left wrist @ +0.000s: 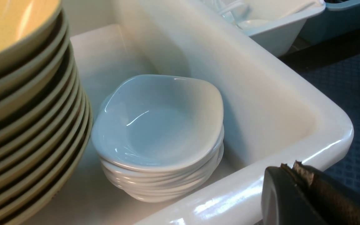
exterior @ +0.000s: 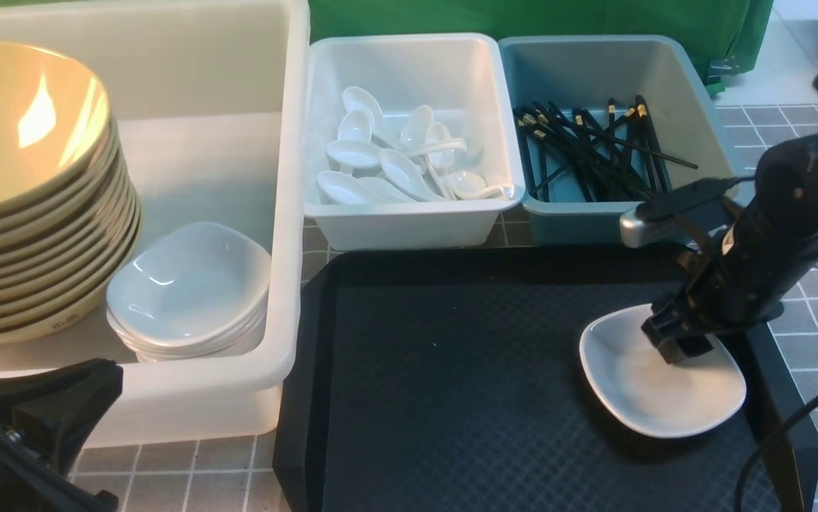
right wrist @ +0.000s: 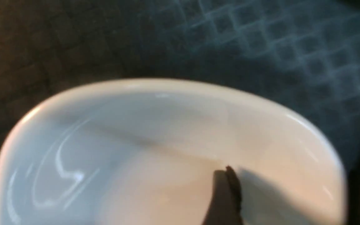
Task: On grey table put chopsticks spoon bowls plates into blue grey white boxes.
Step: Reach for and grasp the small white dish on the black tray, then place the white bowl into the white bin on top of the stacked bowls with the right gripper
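One white plate (exterior: 636,398) lies on the black tray (exterior: 451,370) at the right. My right gripper (exterior: 679,347) is down on its far side, open. The right wrist view shows one finger (right wrist: 226,193) inside that plate (right wrist: 136,140), while the other finger is hidden. The large white tub (exterior: 288,213) holds stacked tan bowls (exterior: 18,142) and stacked plates (exterior: 188,284). Spoons (exterior: 394,163) lie in the white box (exterior: 409,213), and chopsticks (exterior: 593,149) in the blue-grey box (exterior: 579,220). My left gripper (left wrist: 292,168) is shut and empty, just outside the tub's near rim (left wrist: 230,193).
The tub, the boxes and the tray all stand on the grey table (exterior: 167,469). A green cloth (exterior: 522,18) hangs behind the boxes. A black cable (exterior: 792,427) runs over the tray's right edge.
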### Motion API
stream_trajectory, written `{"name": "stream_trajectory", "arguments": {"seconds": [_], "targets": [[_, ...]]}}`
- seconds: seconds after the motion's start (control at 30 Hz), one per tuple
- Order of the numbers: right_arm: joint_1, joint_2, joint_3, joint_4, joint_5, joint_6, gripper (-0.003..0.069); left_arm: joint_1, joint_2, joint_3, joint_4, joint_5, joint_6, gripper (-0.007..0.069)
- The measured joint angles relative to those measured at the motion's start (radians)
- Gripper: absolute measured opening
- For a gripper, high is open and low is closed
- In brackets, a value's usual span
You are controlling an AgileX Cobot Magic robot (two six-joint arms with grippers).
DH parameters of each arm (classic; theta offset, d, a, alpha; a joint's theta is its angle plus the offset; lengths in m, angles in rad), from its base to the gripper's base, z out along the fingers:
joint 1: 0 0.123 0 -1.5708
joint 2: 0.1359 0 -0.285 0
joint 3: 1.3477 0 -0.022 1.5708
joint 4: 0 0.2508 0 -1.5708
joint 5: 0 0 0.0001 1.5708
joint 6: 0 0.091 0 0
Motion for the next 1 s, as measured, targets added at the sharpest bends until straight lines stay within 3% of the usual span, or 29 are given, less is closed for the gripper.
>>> {"name": "stream_trajectory", "arguments": {"seconds": [0.17,0.4,0.63,0.67,0.83,1.0], "targets": [[-0.002,0.001,-0.002,0.040,-0.008,-0.021,0.0301,0.000,-0.003,0.000,0.016,0.000,0.000,-0.0011],[0.035,-0.171,-0.051,0.204,0.072,-0.152,0.0074,0.000,-0.132,0.000,0.110,-0.026,-0.014,-0.0011],[0.224,-0.251,-0.276,0.356,-0.023,-0.242,0.0067,0.000,-0.234,0.000,0.134,-0.026,-0.033,-0.0010],[0.297,-0.219,-0.346,0.379,-0.066,-0.263,0.0067,0.000,-0.240,0.000,0.135,-0.026,-0.033,-0.0010],[0.473,-0.025,-0.552,0.403,-0.215,-0.298,0.0067,0.000,-0.240,0.000,0.136,-0.026,-0.034,-0.0010],[0.533,0.172,-0.704,0.404,-0.254,-0.313,0.0088,0.000,-0.240,0.000,0.136,-0.025,-0.034,-0.0010]]}}
